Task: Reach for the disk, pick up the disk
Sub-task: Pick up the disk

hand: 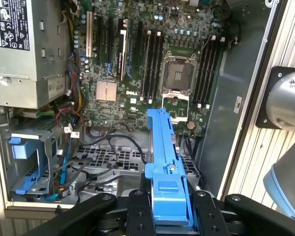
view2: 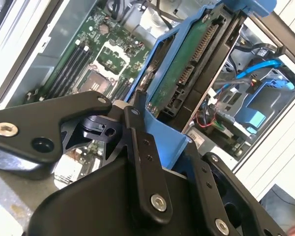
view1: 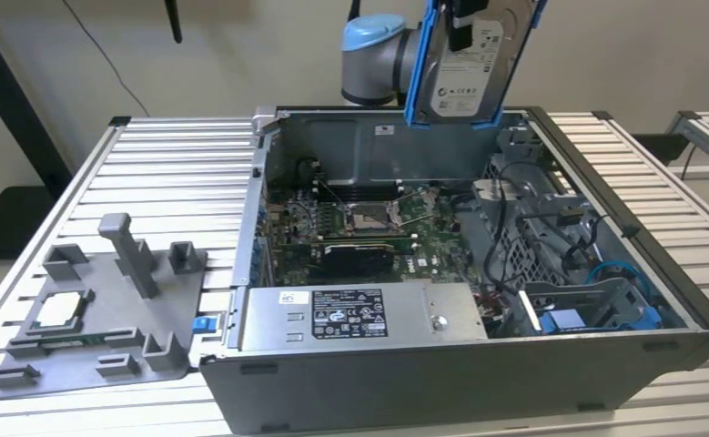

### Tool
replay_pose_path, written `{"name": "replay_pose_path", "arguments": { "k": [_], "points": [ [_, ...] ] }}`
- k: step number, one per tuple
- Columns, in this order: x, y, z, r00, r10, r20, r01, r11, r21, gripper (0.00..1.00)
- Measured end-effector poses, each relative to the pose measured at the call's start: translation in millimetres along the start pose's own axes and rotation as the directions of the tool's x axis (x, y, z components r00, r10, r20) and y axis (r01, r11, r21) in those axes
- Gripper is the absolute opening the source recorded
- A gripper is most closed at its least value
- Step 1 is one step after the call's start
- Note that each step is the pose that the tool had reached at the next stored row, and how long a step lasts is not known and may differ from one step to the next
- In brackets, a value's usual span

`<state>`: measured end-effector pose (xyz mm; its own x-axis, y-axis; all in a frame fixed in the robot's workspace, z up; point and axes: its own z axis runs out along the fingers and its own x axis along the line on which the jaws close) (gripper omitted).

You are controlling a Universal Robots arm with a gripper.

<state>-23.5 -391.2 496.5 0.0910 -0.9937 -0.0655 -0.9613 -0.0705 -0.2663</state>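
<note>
The disk, a silver-grey drive with a white label in a bright blue bracket, hangs upright above the back wall of the open computer case. My gripper is shut on its upper end. In the first wrist view the disk shows edge-on as a blue strip, clamped by the gripper between black fingers. In the second wrist view the disk turns its green circuit side to the camera, and the gripper grips its blue frame.
Below lies the motherboard with an open CPU socket, a power supply and a drive bay holding a blue caddy. On the exterior view's left, a grey fixture with a small square chip sits on the slatted table.
</note>
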Motion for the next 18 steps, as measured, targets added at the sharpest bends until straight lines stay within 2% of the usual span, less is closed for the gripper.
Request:
{"name": "replay_pose_path", "arguments": {
  "k": [18],
  "points": [
    [2.3, -24.1, 6.5, 1.0, 0.0, 0.0, 0.0, 1.0, -0.0001, 0.0]
  ]
}}
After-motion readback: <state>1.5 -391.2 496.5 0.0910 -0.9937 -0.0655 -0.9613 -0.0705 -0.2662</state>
